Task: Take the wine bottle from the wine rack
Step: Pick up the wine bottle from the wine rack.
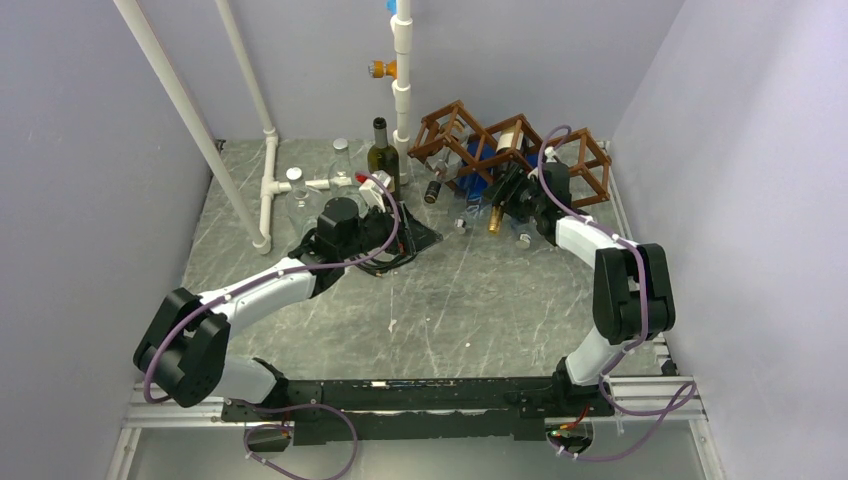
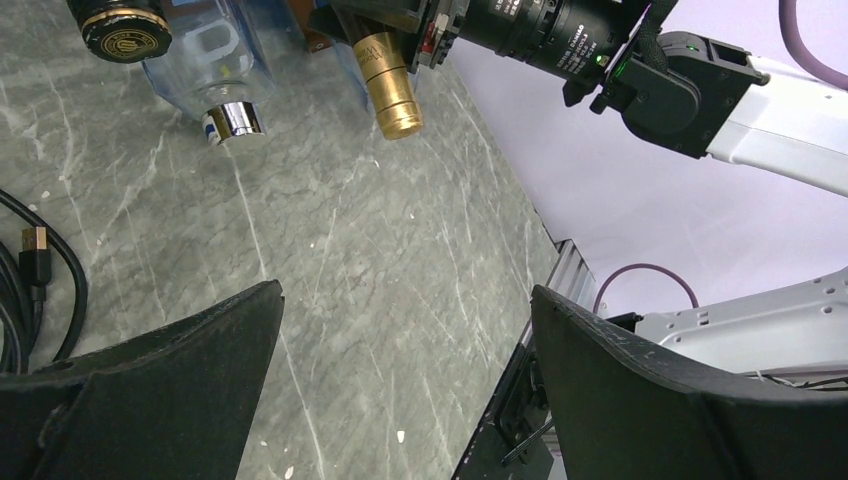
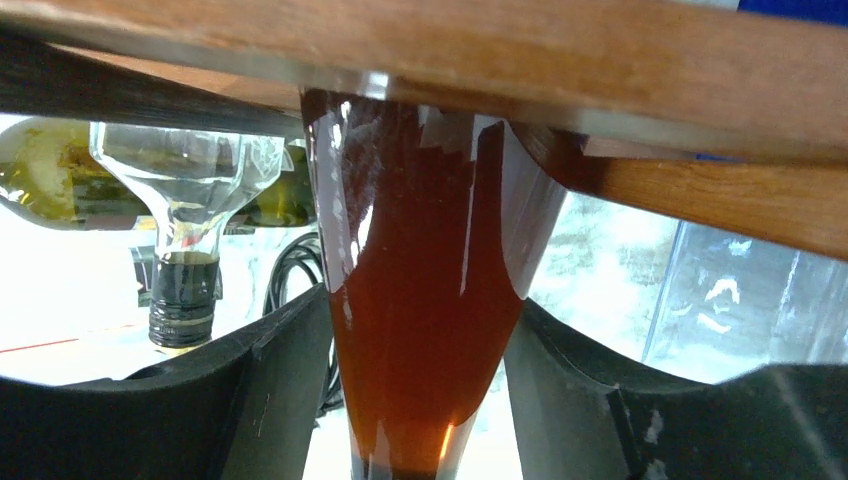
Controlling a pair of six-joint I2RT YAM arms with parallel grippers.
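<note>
Amber glass of the wine bottle (image 3: pixel 420 220) fills my right tool (image 3: pixel 418 330), whose fingers are closing on its neck from both sides. The bottle lies in a lower cell of the wine rack (image 1: pixel 590 170) at the far right of the table (image 1: pixel 480 300). Its long axis slants out toward the near left, gold cap low. A rack slat sits just above its shoulder, and a clear square bottle (image 2: pixel 215 60) lies just beside it. Bare table lies along that axis. My left tool (image 2: pixel 405 390), spread wide and empty, hovers near.
</note>
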